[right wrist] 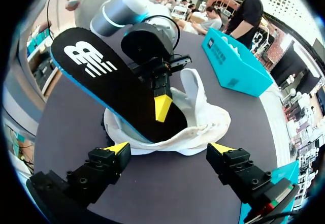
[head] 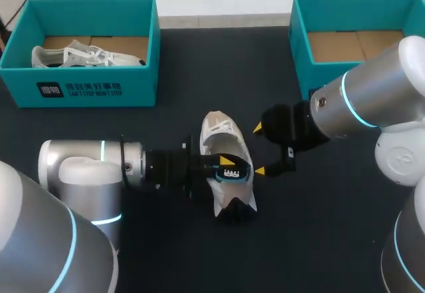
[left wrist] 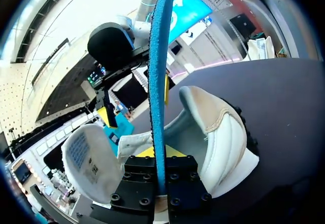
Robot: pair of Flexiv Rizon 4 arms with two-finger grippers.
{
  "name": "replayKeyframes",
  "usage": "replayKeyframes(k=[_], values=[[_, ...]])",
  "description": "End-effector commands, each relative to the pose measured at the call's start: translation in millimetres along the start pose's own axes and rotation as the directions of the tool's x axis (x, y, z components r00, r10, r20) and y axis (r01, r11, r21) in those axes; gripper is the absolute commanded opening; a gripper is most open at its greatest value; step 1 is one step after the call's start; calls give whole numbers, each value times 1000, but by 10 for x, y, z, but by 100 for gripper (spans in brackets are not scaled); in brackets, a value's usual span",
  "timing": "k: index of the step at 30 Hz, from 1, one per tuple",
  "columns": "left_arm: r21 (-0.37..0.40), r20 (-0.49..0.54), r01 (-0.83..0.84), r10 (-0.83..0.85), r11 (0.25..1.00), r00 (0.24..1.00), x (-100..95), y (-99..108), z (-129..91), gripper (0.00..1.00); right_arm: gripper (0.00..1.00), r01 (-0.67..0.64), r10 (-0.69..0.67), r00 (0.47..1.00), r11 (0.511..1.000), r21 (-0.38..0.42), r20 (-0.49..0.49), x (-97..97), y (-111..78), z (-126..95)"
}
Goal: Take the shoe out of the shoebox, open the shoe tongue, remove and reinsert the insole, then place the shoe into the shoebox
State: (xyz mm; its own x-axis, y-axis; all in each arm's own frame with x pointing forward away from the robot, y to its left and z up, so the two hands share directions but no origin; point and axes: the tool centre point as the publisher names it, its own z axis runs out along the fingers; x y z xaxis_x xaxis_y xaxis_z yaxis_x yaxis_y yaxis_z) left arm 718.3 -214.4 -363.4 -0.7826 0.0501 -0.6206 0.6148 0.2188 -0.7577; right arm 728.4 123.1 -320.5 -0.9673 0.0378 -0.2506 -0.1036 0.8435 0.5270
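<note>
a: what sits at the far left of the table?
b: a teal left shoebox, open on top, with 1 white second shoe lying inside on its cardboard floor.

a: and the left arm?
b: it comes in low from the left and ends at the middle of the table. the left jaws are clamped on the insole, 1 yellow fingertip pressed flat on its black top face. from the left wrist the insole shows edge-on, a thin blue strip rising straight out from between the 2 fingers.

a: where is the task's shoe?
b: on the table's middle, out of both boxes, toe toward the far side. it is white. the insole's lower end sits inside its opening; the rest sticks up and out, well clear of the shoe.

a: the right arm?
b: it reaches in from the right. the right jaws stand spread wide just beside the shoe, holding nothing, both yellow tips apart from it.

a: far right?
b: a second teal box, the right shoebox, with only its cardboard floor showing.
</note>
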Motion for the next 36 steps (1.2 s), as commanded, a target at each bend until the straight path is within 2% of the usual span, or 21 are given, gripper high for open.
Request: replayKeyframes(k=[1,4,5,9,16,23,28,31,33,36], values=[[-2,3,-4,4,1000,1000,-10,-17,38,0,100,0,0,1000,1000,-2,2,15,-4,-2],[-4,8,-12,13,1000,1000,-40,-136,6,0,100,0,0,1000,1000,-2,2,15,-4,-2],[-4,8,-13,13,1000,1000,-49,-174,-7,12,100,0,0,1000,1000,-2,2,15,-4,-2],[-9,8,-12,12,1000,1000,-70,-278,-45,23,100,0,0,1000,1000,-2,2,15,-4,-2],[-18,-4,-14,14,1000,1000,-86,-362,-59,28,100,0,0,1000,1000,-2,2,15,-4,-2],[-27,-3,-6,6,1000,1000,-24,-519,-124,27,100,0,0,1000,1000,-2,2,15,-4,-2],[-34,20,34,-34,999,999,51,-557,-154,26,100,0,0,1000,1000,-2,2,15,-4,-2],[-37,24,40,-39,998,999,96,-566,-120,20,100,0,0,1000,1000,-2,2,15,-4,-2],[-41,25,41,-40,998,999,117,-552,-93,0,100,0,0,1000,1000,-2,2,15,-4,-2],[-34,30,32,-31,999,999,129,-509,-70,0,100,0,0,1000,1000,-2,2,15,-4,-2]])
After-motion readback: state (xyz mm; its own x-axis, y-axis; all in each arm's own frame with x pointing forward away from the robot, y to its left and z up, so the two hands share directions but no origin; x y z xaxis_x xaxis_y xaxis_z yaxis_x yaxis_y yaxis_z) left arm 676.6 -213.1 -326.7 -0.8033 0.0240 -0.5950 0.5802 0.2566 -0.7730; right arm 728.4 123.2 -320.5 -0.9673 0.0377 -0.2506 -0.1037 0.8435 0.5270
